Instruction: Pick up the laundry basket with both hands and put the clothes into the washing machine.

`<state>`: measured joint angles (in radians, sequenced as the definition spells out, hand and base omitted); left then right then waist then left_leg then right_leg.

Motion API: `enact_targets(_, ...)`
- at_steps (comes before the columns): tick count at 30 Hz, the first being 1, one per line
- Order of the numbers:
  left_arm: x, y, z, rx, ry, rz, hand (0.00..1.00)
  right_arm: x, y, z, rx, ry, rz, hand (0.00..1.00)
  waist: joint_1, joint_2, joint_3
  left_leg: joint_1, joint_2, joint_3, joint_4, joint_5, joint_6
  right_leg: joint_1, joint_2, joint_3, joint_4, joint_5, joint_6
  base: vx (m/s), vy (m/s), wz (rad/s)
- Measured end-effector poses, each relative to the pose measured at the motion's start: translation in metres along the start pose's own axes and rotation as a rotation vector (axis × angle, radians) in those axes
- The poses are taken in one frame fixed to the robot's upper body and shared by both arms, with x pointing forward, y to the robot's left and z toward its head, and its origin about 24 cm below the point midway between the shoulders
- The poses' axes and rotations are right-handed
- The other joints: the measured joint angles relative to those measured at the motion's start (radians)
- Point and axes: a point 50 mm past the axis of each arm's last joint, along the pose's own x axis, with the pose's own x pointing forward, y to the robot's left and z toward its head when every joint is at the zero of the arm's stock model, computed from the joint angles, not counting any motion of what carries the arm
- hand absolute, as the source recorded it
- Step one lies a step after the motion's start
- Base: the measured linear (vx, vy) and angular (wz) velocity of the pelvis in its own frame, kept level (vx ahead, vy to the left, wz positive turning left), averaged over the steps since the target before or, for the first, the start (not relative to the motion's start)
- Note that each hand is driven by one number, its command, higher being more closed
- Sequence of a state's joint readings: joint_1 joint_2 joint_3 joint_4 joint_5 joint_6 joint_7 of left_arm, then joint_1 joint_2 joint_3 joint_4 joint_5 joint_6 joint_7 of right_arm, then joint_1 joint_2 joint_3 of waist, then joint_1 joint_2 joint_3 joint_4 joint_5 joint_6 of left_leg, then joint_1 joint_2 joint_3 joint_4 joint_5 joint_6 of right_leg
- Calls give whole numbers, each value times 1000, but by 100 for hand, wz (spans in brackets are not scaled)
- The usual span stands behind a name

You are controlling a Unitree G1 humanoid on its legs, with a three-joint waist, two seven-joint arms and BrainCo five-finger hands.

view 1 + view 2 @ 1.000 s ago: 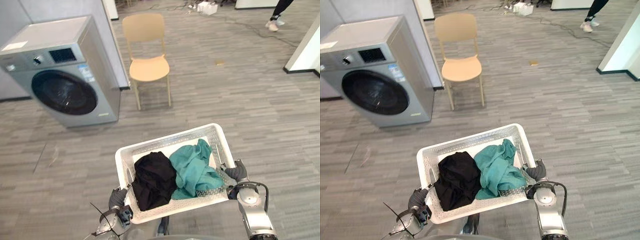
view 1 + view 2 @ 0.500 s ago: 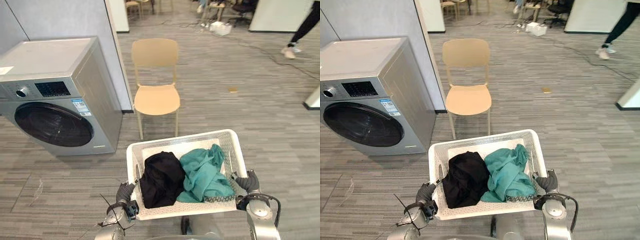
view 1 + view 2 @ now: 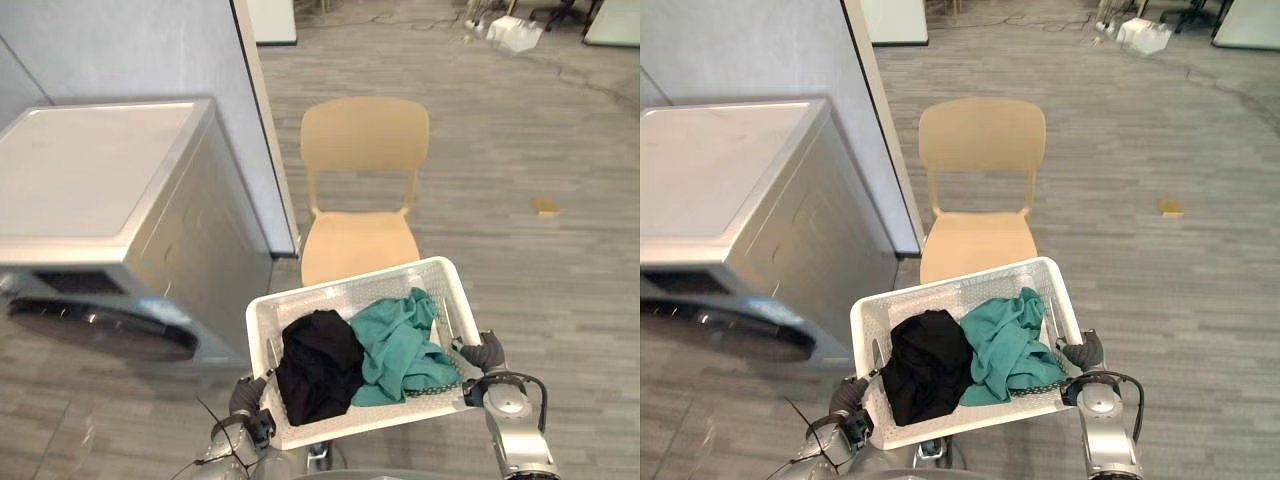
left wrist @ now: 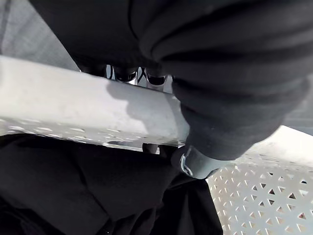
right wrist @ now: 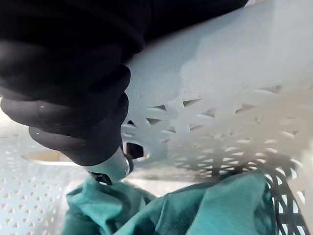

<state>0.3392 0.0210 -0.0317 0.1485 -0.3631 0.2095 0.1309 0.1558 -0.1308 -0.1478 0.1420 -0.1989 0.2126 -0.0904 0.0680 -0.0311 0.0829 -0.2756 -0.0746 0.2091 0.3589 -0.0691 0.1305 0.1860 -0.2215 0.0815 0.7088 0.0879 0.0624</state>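
Note:
I hold a white perforated laundry basket (image 3: pixel 340 288) in front of me, above the floor. My left hand (image 3: pixel 245 395) is curled round its left rim (image 4: pixel 83 115). On the opposite side, my right hand (image 3: pixel 487 353) grips the right rim (image 5: pixel 220 63). Inside lie a black garment (image 3: pixel 318 365) on the left and a teal garment (image 3: pixel 400 345) on the right. The grey washing machine (image 3: pixel 110 220) stands close by on the left, its round dark door (image 3: pixel 100 332) facing front and shut.
A tan chair (image 3: pixel 365 200) stands just beyond the basket, beside a grey partition wall (image 3: pixel 150 50). Grey plank floor stretches to the right, with a small scrap (image 3: pixel 546 207) on it. White items (image 3: pixel 512 30) lie on the floor at the far back.
The whole picture has shifted: the washing machine and chair now look nearer and larger. The basket stays held in both hands with the clothes lying as before.

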Motion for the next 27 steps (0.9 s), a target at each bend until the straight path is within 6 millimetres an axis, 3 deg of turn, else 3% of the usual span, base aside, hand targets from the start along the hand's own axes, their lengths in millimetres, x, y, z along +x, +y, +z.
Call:
enact_targets(1,2,2,1,18,2,-1,100,0,5,-3,15,14,6,100,-2,-37,-3,33,-35,13,-11,2,0,-40,-34,11,97,5,-19,506,266,8)
enact_targets(2,6,0,7,30,-6,-8,100,0,4,-3,22,15,1,100,-15,-45,-6,99,-74,-11,-44,-14,15,-128,-44,25,262,-20,-54,537,208,37)
enact_targets(3,8,-2,9,31,-14,-14,100,1,3,-2,32,12,-7,100,-37,-22,1,143,-80,-40,-58,-17,17,-194,-40,-8,356,-74,-74,648,236,51)
enact_targets(4,10,-5,14,33,-28,-23,100,1,0,-1,37,6,-20,100,-55,19,19,217,-68,-82,-92,-17,15,-257,-38,-76,398,-155,-58,504,208,38)
enact_targets(6,10,-6,13,55,-23,-36,100,-3,-2,-8,46,28,-29,100,-64,61,24,321,-37,-108,-141,-31,-8,-330,-18,-145,322,-236,-20,472,172,25)
enact_targets(7,10,-5,15,81,-26,-42,100,-7,1,-10,64,35,-30,100,-69,57,26,370,-33,-128,-158,-41,-24,-370,17,-153,205,-275,24,543,106,33)
enact_targets(9,12,-4,20,108,-39,-47,100,-11,2,-9,81,30,-38,100,-76,43,27,417,-31,-146,-190,-60,-56,-415,54,-147,25,-286,35,442,-3,50)
enact_targets(10,11,-6,24,115,-59,-55,100,-12,0,-5,90,13,-49,100,-88,26,27,441,-35,-163,-214,-78,-80,-432,98,-136,-191,-259,27,328,-41,64)
enact_targets(11,11,-8,27,116,-69,-59,100,-14,-2,-4,92,7,-60,100,-90,16,26,453,-40,-166,-220,-88,-92,-434,107,-133,-265,-206,11,412,-59,92)
enact_targets(12,9,-10,32,124,-95,-70,100,-18,-5,-3,100,-5,-80,100,-91,-22,26,481,-68,-182,-224,-109,-100,-433,107,-140,-350,-30,9,449,-93,50)
enact_targets(13,9,-17,30,90,-95,-76,100,-16,-10,2,97,-25,-97,100,-72,-15,25,488,-65,-187,-213,-124,-114,-413,108,-183,-373,-74,-32,448,-99,23)
enact_targets(14,9,-21,29,64,-98,-75,100,-16,-12,4,88,-33,-100,100,-63,0,21,469,-52,-185,-185,-129,-122,-402,109,-184,-407,-61,-47,409,-68,12)
enact_targets(15,11,-26,34,67,-115,-89,100,-17,-17,10,91,-66,-113,100,-54,-5,27,397,-42,-181,-71,-152,-152,-367,96,-206,-494,-38,-51,274,-14,34)
enact_targets(17,15,-34,46,81,-156,-120,100,-14,-21,15,127,-79,-136,100,-53,-24,39,329,2,-146,-56,-193,-88,-323,74,-224,-578,-12,-42,310,-52,73)
enact_targets(18,15,-38,48,68,-170,-125,100,-12,-20,18,129,-89,-136,100,-54,-32,44,324,55,-152,-146,-171,-123,-314,71,-245,-600,-5,-39,232,-58,53)
enact_targets(19,15,-38,49,62,-175,-122,100,-11,-21,20,128,-98,-136,100,-53,-23,42,327,85,-152,-211,-147,-155,-314,80,-249,-605,-5,-39,136,36,10)
enact_targets(20,15,-39,50,51,-186,-122,100,-8,-21,25,126,-116,-135,100,-44,-11,51,325,139,-149,-267,-68,-193,-315,95,-249,-607,-7,-35,110,119,-16)
enact_targets(27,16,-29,53,94,-191,-102,100,-10,-10,13,172,-57,-112,100,-56,-11,73,286,54,-112,-241,-60,-182,-357,30,-208,-631,21,3,37,127,-16)
